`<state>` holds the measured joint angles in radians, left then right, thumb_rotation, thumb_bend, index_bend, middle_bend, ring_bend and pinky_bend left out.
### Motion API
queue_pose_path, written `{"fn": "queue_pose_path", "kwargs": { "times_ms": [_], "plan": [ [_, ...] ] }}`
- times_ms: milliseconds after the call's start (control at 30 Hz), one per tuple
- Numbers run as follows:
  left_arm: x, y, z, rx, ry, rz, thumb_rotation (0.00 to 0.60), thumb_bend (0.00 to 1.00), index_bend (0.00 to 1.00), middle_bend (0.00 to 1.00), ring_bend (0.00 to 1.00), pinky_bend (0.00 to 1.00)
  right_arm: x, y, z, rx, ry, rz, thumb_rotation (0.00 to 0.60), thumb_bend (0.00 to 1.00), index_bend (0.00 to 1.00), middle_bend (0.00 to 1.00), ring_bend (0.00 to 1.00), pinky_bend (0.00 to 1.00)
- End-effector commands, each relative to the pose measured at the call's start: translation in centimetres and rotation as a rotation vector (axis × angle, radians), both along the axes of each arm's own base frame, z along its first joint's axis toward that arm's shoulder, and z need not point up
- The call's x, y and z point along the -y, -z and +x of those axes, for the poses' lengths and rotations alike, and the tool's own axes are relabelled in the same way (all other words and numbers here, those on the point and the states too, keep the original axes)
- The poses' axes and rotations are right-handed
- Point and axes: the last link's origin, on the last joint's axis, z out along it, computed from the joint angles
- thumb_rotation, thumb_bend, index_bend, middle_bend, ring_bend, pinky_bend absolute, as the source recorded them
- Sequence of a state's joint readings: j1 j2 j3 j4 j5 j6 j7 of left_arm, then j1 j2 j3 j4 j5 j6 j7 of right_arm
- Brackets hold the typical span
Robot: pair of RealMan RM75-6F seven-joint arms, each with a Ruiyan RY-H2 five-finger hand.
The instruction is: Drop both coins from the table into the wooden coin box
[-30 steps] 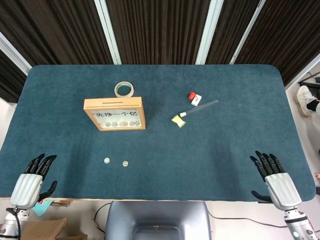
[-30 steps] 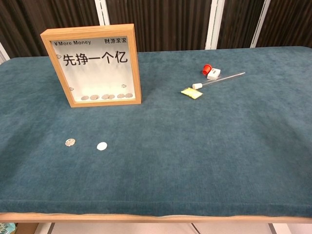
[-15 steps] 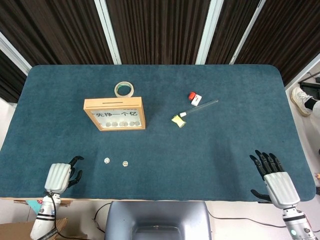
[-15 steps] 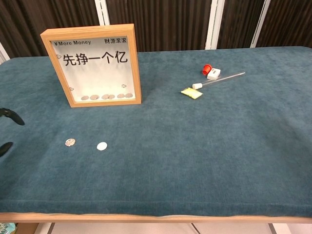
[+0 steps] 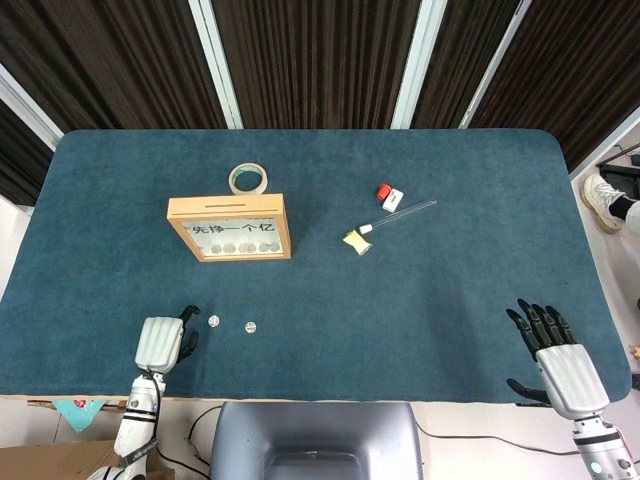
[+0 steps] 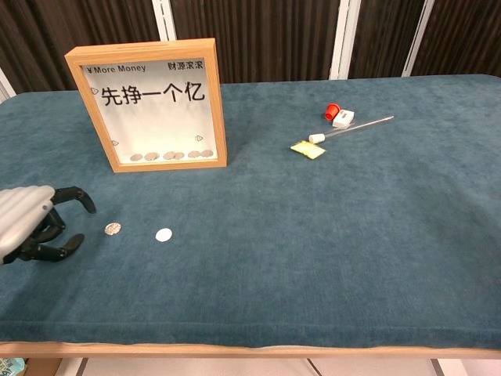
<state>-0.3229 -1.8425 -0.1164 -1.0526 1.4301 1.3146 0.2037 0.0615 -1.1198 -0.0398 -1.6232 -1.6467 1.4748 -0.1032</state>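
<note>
Fingers (image 6: 69, 194) of the left hand (image 5: 160, 343) curled forward and apart, thumb below them, nothing between; hovering low over the near-left part of the table (image 5: 450, 290), just beside the nearer coin. Fingers (image 5: 538, 322) of the right hand (image 5: 565, 365) spread straight, holding nothing, at the near-right edge of the table, seen in the head view only.

Two coins flat on the blue cloth, near each other but apart: left coin (image 6: 113, 229) close to the left fingertips, possibly not touching, though hard to tell from the head view; right coin (image 6: 163, 234) a little further right. Both well in front of the wooden coin box (image 6: 149, 102), which stands upright with its glass front toward the robot, black characters printed on it and a row of coins lying along its bottom. Slot along the top edge, visible from above.

Behind the box, a roll of tape (image 5: 248, 180) lying flat. Over to the right, a small red cap (image 6: 332, 111) beside a white block (image 6: 343, 119), a thin clear tube (image 6: 354, 128), and a small yellow piece (image 6: 308, 149) at its near end.
</note>
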Motion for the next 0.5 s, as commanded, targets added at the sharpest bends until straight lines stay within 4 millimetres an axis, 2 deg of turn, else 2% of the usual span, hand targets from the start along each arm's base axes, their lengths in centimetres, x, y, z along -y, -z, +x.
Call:
{"fn": "queue_pose_path", "kwargs": {
  "times_ms": [33,500],
  "plan": [
    [0.0,0.4,0.4,0.004,0.009,-0.005,0.600,0.39,0.41,1.00,1.00,1.00,0.0,0.0,0.0,0.001,0.002,-0.002,0.600,0.19,0.00,0.00,0.00,0.00],
    [-0.4,2.1,1.6,-0.018,0.021,-0.016,0.600,0.39,0.42,1.00,1.00,1.00,-0.1,-0.3,0.0,0.007,0.002,-0.007,0.600,0.19,0.00,0.00,0.00,0.00]
  ]
}}
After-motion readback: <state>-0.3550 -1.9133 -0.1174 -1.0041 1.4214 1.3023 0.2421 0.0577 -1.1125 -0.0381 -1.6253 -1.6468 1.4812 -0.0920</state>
